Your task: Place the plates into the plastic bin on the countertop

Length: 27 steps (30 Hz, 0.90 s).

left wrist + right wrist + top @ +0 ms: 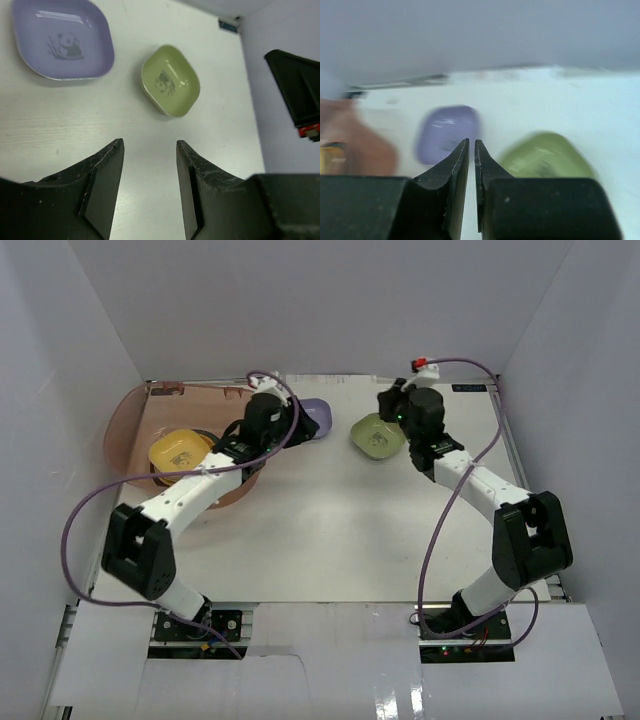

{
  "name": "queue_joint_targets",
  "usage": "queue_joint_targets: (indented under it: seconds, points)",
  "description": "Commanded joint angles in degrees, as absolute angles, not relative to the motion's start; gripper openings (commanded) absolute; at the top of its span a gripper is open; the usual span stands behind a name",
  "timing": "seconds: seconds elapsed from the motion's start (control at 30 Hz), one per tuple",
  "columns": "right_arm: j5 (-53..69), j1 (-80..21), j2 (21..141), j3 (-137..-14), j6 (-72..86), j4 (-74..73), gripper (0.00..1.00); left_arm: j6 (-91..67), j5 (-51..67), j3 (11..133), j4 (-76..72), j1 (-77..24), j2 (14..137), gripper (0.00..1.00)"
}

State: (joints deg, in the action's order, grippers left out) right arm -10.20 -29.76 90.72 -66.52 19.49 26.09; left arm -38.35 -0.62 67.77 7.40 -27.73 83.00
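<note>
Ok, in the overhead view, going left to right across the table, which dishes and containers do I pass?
First the translucent pinkish-brown plastic bin, then the yellow rounded-square plate inside it, the purple rounded-square plate, the green rounded-square plate.

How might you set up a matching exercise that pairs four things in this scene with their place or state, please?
Things:
1. purple plate
2. green plate
3. yellow plate
4. right gripper

Place or state:
A. inside the plastic bin
B. shut, with nothing between its fingers
C. on the countertop, on the side nearer the plastic bin
D. on the countertop, next to the right gripper

Pairs: 1-C, 2-D, 3-A, 4-B
</note>
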Motion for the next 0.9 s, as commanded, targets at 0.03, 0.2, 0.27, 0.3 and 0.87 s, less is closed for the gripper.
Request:
queue_joint_targets:
  seconds: [0.03, 0.2, 0.27, 0.3, 0.87]
  points:
    - [-10.3, -19.5, 88.6, -58.5, 23.3, 17.1, 0.22, -36.3, -9.9, 75.0, 8.3, -32.6, 93.4, 0.57]
    - [-9.9, -12.4, 89.5, -56.5, 22.5, 14.1, 0.74, -43.9, -18.4, 77.2, 4.5, -33.9, 103.9, 0.84]
    - [-7.6, -11.3, 91.3, -56.9, 23.4, 14.1, 0.78, -46.0, -20.5, 77.4, 2.0, -33.9, 106.5, 0.88]
    - [-6.9, -11.2, 91.9, -57.0, 23.6, 14.1, 0.78, -48.8, -21.1, 78.6, 2.0, -33.9, 109.1, 0.89]
    - [1.8, -9.4, 103.4, -61.7, 24.9, 15.2, 0.79, -66.3, -35.3, 88.8, 2.9, -32.7, 124.3, 0.98]
